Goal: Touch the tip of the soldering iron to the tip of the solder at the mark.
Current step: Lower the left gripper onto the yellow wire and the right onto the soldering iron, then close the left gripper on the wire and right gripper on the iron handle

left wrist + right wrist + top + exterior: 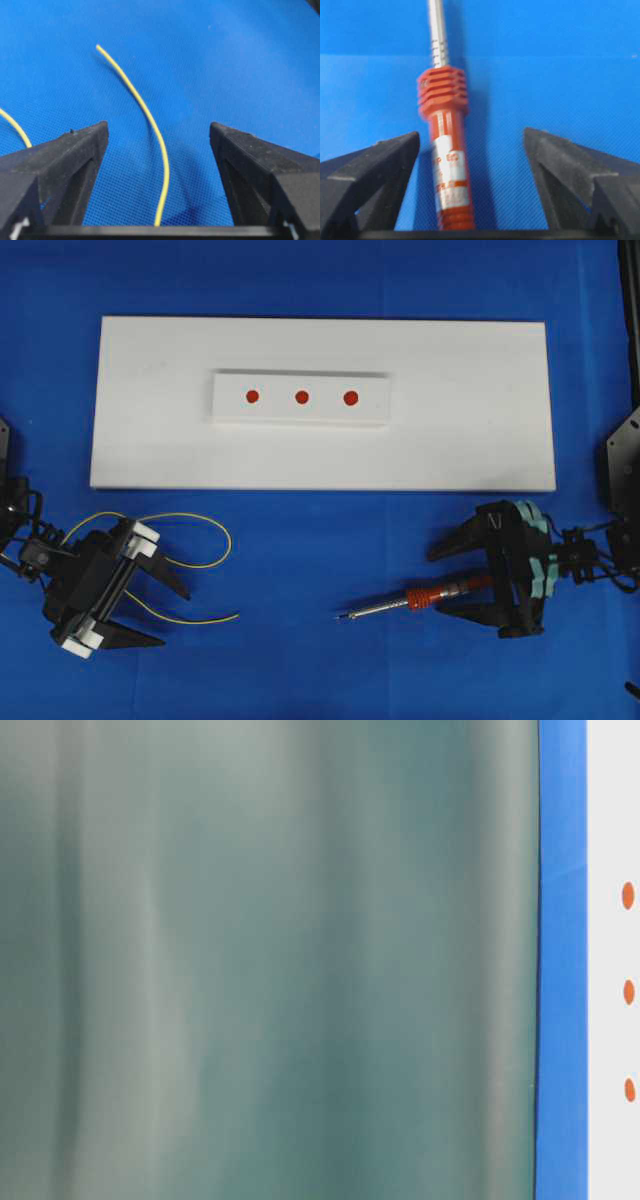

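The solder point(180, 519), a thin yellow wire, lies loosely curled on the blue cloth at the left. My left gripper point(172, 618) is open and low over it. In the left wrist view one strand of the solder point(149, 116) runs between the spread fingers of the left gripper point(157, 131), touching neither. The soldering iron point(424, 597) lies at the right, its silver tip pointing left. My right gripper point(437, 582) stands open around its red-orange handle point(447, 150). In the right wrist view the handle sits nearer the left finger of the right gripper point(471, 134). Three red marks point(302, 397) sit on a small white block.
The block rests on a large white board point(470, 420) across the back of the blue cloth. A blurred grey-green surface fills most of the table-level view; at its right edge are a blue strip and three red marks point(629, 992). Dark stands rise at the right edge point(622, 460).
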